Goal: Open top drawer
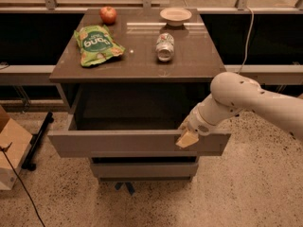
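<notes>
1. The gripper [187, 138], a pale yellowish tip at the end of the white jointed robot arm [246, 100], sits at the upper edge of the front panel, right of its middle. I cannot tell whether it is open or clamped there.
2. The top drawer [118, 143], a wide grey handleless drawer with a flat plain front, stands well out from the cabinet. Its deep, dark box interior is exposed, and nothing can be made out inside.
3. I judge the task to be nearly or fully done. At most a last stretch of travel and letting go remain.
4. Below it, a narrower grey drawer front [142, 169] sits closed.
5. The dark brown surface [199, 60] carries a crumpled green snack bag [97, 44], a silver can lying on its side [164, 46], a red apple [108, 14] and a pale shallow bowl [175, 16].
6. The bag bears bold white lettering that I cannot read with confidence. The can's label is illegible, and no other writing shows.
</notes>
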Controlling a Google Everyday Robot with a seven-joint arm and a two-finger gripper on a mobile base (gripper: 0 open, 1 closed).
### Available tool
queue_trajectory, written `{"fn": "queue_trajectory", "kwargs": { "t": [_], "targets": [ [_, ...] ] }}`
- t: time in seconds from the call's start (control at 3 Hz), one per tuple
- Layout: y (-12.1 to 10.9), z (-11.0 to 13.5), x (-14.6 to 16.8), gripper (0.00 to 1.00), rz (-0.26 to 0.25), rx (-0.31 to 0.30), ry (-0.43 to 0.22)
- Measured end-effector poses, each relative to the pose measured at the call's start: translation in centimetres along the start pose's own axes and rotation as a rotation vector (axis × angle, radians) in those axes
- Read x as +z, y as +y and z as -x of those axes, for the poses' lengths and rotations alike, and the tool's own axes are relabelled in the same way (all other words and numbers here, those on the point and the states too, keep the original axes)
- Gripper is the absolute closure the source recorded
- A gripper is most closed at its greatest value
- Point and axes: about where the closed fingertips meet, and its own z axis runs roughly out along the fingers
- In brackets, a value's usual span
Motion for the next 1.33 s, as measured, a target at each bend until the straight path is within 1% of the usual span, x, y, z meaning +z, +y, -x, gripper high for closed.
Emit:
{"fn": "queue_trajectory", "kwargs": {
  "t": [0.33, 0.67, 1.0, 1.33],
  "targets": [
    [2.9, -1.0, -0.2, 0.15, 0.024, 0.050, 0.008],
    [2.9, -1.0, -0.2, 0.00, 0.024, 0.050, 0.008],
    [5.6, -1.7, -0.5, 0.00, 0.031, 0.109, 0.012],
    [8.8, -1.5, -1.9, 0.00, 0.009, 0.210, -0.016]
  ]
}}
